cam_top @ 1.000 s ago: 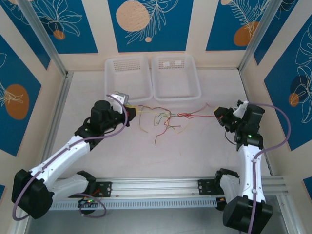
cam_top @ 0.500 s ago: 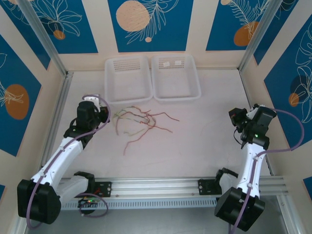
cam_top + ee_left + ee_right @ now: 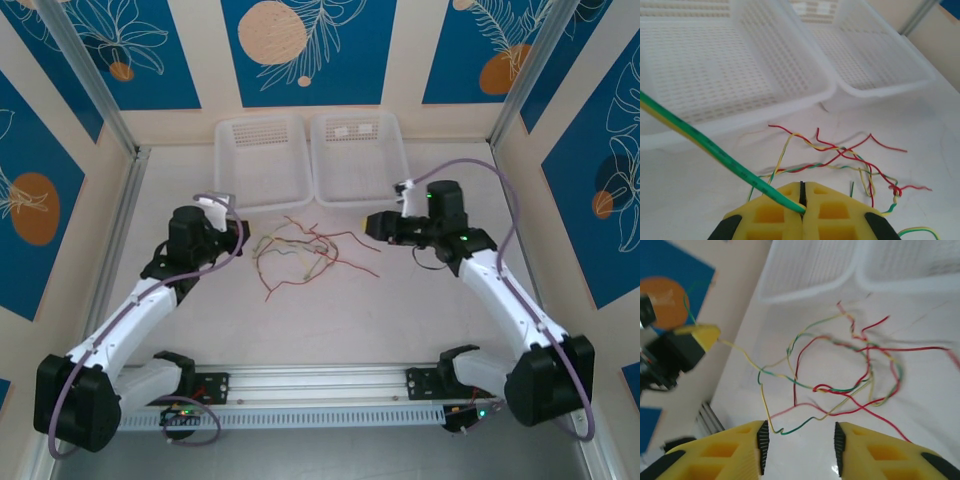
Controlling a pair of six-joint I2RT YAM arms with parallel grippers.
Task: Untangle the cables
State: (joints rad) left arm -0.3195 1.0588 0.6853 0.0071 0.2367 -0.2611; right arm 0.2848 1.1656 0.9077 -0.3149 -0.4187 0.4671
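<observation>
Listing one lot: cables point(image 3: 305, 255), a single loose tangle of thin red, yellow and green wires. They lie flat on the desk point(image 3: 400, 310) between the two pincers, and the white baskets point(image 3: 262, 206) sit beyond them, not touching.

Left pincer point(image 3: 802, 187): we record it closed on one green-and-yellow strand. The strand enters the seam between the jaws and rises slantwise past the camera. The knot lies just ahead of this pincer.

Right pincer point(image 3: 799, 440): we record its jaws parted, with nothing between them. It faces the tangle from the opposite side, and the nearest red loops lie just in front of its tips.

Handling, as we judge it: the wires are very light and limp. They keep their waves but will not bear a push. Pulling one end is likely to drag the whole bundle rather than free a strand. The insulation looks smooth, so a shallow pinch may slip.

Where to take hold, in our opinion: a free end or an outer loop on the side facing the right pincer. The red strand trailing out nearest it is a good choice. The crossing at the middle, where several colours overlap, is a poor one. We would draw it away from the left pincer's anchored strand.
</observation>
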